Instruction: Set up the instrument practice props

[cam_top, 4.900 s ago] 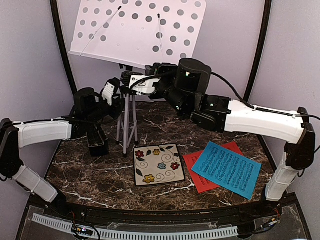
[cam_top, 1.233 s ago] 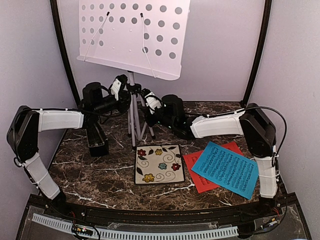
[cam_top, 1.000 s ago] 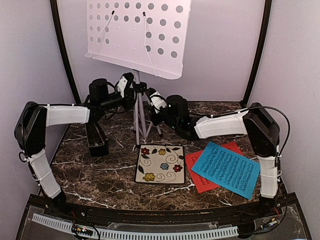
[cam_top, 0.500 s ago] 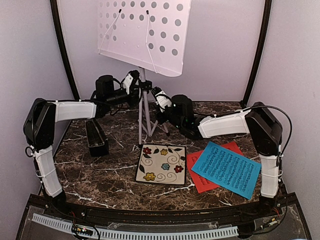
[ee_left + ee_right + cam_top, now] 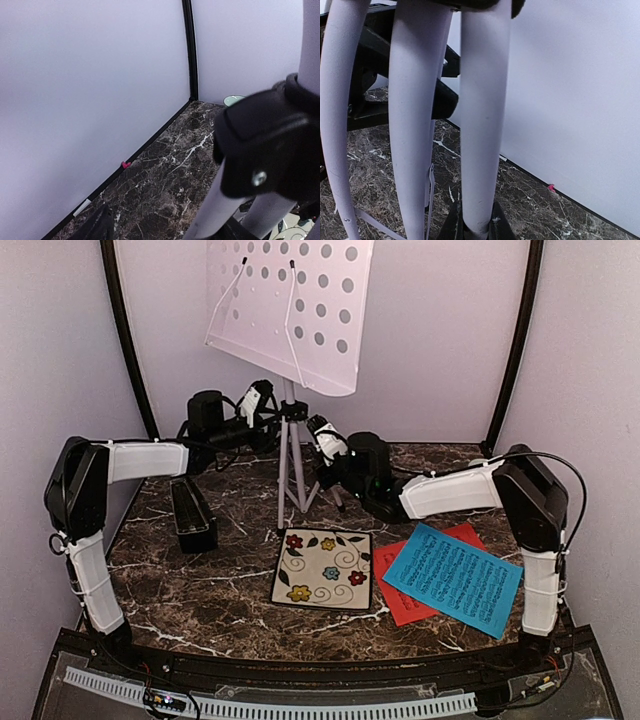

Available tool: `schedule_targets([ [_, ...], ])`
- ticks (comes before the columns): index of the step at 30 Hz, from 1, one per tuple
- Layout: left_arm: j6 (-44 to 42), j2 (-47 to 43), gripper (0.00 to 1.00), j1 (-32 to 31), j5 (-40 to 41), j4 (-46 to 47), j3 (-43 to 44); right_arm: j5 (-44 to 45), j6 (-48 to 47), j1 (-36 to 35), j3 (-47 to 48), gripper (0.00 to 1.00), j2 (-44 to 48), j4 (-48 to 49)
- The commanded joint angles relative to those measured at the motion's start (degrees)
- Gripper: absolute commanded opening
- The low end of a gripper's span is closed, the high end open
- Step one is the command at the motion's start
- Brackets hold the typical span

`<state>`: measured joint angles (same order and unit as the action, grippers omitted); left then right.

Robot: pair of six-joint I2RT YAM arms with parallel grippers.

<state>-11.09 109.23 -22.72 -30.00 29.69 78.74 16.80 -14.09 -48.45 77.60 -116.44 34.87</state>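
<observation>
The white perforated music stand (image 5: 290,310) stands upright on its tripod (image 5: 292,465) at the back centre of the table. My right gripper (image 5: 328,447) is shut on one white tripod leg (image 5: 480,125), with its dark fingertips (image 5: 453,226) on either side of the tube. My left gripper (image 5: 262,403) is at the tripod's black hub (image 5: 265,150). Its jaws are wide apart, and a white leg (image 5: 212,210) runs beside the right finger. The blue sheet (image 5: 452,578) lies partly over the red sheet (image 5: 398,585) at the right. The black metronome (image 5: 193,517) sits at the left.
A square floral tile (image 5: 322,568) lies in the middle, in front of the tripod. The purple back wall and black corner posts (image 5: 122,340) are close behind the stand. The table's front edge has a white perforated strip (image 5: 270,705).
The stand has shifted right along the back of the table and its desk has turned more edge-on. Both arms have moved right with it, and the right gripper has kept hold of the leg.
</observation>
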Motion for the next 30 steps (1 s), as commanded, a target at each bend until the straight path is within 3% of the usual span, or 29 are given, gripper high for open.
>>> schedule_targets([
  [1,2.0,-4.7,0.65,3.2,4.2,-1.7,-3.4,5.7,-1.4,2.0,-3.4,0.00,3.4,2.2],
  [12,7.4,-15.8,0.65,3.3,8.9,0.1,-18.3,4.4,1.7,2.1,-5.9,0.00,4.1,4.0],
  [16,10.5,-19.2,0.62,3.1,4.1,-0.4,-23.7,3.5,3.0,2.2,-6.1,0.00,4.0,4.9],
  [30,9.7,-15.5,0.59,-3.7,0.7,-2.7,-27.6,1.7,5.7,2.2,-4.7,0.00,3.4,4.8],
])
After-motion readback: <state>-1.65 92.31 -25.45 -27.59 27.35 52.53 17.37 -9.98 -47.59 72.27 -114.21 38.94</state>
